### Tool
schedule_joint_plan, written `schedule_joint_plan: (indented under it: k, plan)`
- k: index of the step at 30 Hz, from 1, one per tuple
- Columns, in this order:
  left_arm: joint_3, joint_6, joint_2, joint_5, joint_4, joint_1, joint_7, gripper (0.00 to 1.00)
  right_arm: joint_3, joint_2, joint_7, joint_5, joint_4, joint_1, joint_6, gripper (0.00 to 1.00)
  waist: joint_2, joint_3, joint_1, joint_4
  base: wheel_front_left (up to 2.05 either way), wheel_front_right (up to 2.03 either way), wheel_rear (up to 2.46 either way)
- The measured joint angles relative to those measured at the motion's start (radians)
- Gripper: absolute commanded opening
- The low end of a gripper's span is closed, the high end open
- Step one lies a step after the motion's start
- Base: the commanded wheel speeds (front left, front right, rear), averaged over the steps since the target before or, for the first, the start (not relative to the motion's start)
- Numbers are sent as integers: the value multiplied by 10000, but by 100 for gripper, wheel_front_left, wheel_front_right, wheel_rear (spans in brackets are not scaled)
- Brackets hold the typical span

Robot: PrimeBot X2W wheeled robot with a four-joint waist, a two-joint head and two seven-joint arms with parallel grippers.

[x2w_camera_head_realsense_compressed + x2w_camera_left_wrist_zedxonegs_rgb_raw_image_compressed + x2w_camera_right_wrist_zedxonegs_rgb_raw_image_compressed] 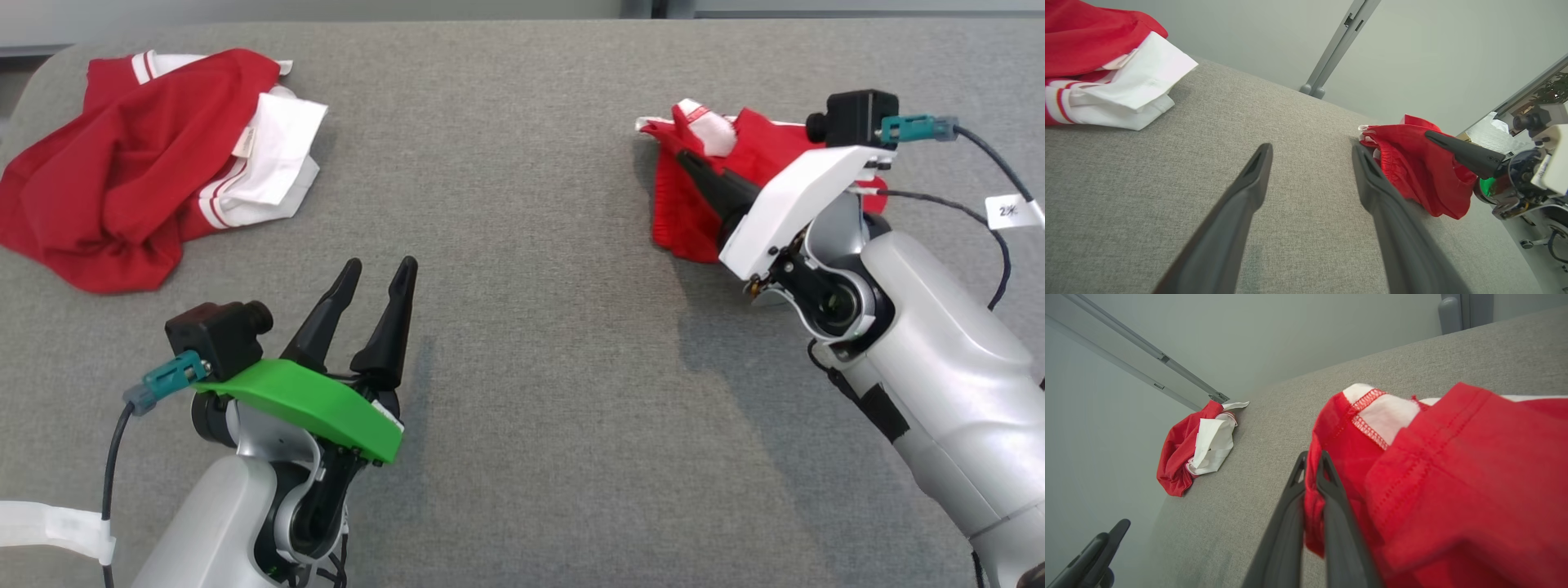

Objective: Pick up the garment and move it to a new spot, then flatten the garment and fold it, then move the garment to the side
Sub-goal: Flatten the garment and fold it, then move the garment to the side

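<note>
A crumpled red garment (pixel 684 214) with a white patch lies bunched at the right of the grey table (pixel 531 343). My right gripper (pixel 684 157) reaches into it from the right. In the right wrist view its two fingers (pixel 1290 506) stand pressed together, pinching a fold of the red fabric (pixel 1453 477) between them. My left gripper (pixel 380 266) hovers open over bare table at the lower left, well apart from that garment; nothing lies between its fingers (pixel 1241 196). The left wrist view shows the garment (pixel 1412 167) to the right, with one right finger against it.
A second, larger red and white garment (pixel 122 171) lies heaped at the table's far left corner, also seen as a red and white heap (pixel 1184 457) in the right wrist view. Bare grey cloth spans the middle. The table's rounded edge runs behind both heaps.
</note>
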Motion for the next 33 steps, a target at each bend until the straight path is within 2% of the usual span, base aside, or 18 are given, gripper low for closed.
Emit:
schedule_joint_plan:
  k: [4, 9, 10, 11, 12, 13, 16, 18, 20, 27, 29, 33]
  plan:
    - [2, 0, -4, 2, -215, -2, 59, 100, 222, -12, 6, -481, 497, -420, -318, 0, 0, 157, 0, 220, 0, 0, 0]
    - [36, 0, -23, 0, -303, -4, 77, 100, 894, 203, 115, -1149, 867, -861, -324, 8, 0, 408, 0, 393, 0, 0, 0]
    - [44, 0, -27, 0, -301, -5, 75, 100, 1028, 226, 115, -1267, 966, -939, -324, 20, 0, 449, 0, 416, 0, 0, 0]
    - [58, 0, -29, 0, -297, -5, 73, 100, 1139, 228, 113, -1465, 1053, -997, -324, 42, 0, 481, 1, 436, 0, 0, 0]
    - [77, 0, -33, 0, -299, -5, 71, 100, 1250, 226, 113, -1603, 1133, -1058, -324, 65, 0, 505, 0, 447, 0, 0, 0]
    - [92, 0, -36, -2, -297, -5, 54, 100, 1367, 228, 115, -1701, 1216, -1138, -320, 100, 0, 520, 0, 447, 0, 0, 0]
    - [98, 0, -81, -40, -286, -5, 12, 100, 1785, 226, 157, -2121, 1388, -1304, -278, 100, 0, 503, 0, 416, 0, 0, 0]
    - [138, 0, -86, -90, -257, -4, -15, 100, 2155, 219, 211, -2406, 1411, -1378, -98, 100, 0, 477, 0, 379, 0, 0, 0]
    - [347, 0, -56, -104, -188, 4, -31, 100, 2600, 288, 293, -2709, 1337, -1401, 255, 100, 0, 416, 0, 280, 0, 0, 0]
    - [830, 2, 318, -102, -98, 219, -320, 100, 2105, 558, -134, -2188, 96, -1469, 851, 100, 0, 120, 0, -52, 0, 0, 0]
    - [932, 2, 430, -58, -190, 317, -328, 100, 1569, 359, -251, -1791, -215, -1466, 830, 100, 0, 38, 0, -185, 0, 0, 0]
    - [1045, 10, 512, 12, -535, 365, -426, 100, 625, -851, -288, -1338, -299, -1251, 462, 100, 0, -28, 0, -454, 0, 0, 0]
